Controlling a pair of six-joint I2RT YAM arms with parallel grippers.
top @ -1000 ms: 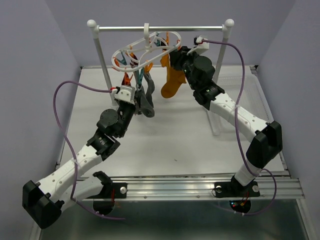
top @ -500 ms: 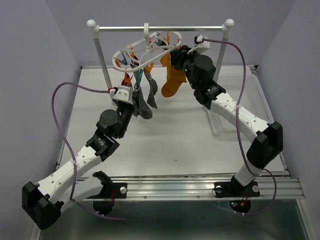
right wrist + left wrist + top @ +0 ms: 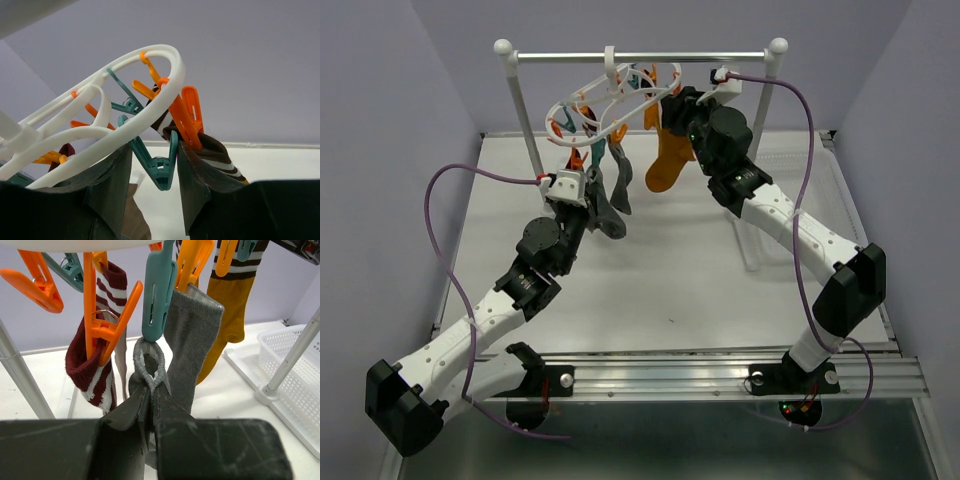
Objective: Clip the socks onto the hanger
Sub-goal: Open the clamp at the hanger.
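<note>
The white oval hanger (image 3: 582, 100) hangs from the rail, tilted up to the right. My left gripper (image 3: 598, 188) is shut on the cuff of a grey sock (image 3: 149, 371) and holds it just under a teal clip (image 3: 157, 295). Beside it hang a second grey sock (image 3: 192, 340) and a maroon striped sock (image 3: 92, 367), each on an orange clip, and a mustard sock (image 3: 668, 160). My right gripper (image 3: 155, 165) is open, with one finger on each side of a teal clip (image 3: 161, 164) under the hanger ring (image 3: 125, 117). An orange clip (image 3: 187, 117) holds a striped cuff (image 3: 215, 156).
The silver rail (image 3: 640, 57) rests on two white posts, one at the back left (image 3: 525, 110) and one at the back right (image 3: 765, 95). A white plastic basket (image 3: 295, 372) sits on the table to the right, next to a post foot (image 3: 272, 390).
My left gripper has stayed in place, holding the grey sock's cuff just under the teal clip. My right gripper has risen slightly, and the hanger's right side has tipped up with it.
</note>
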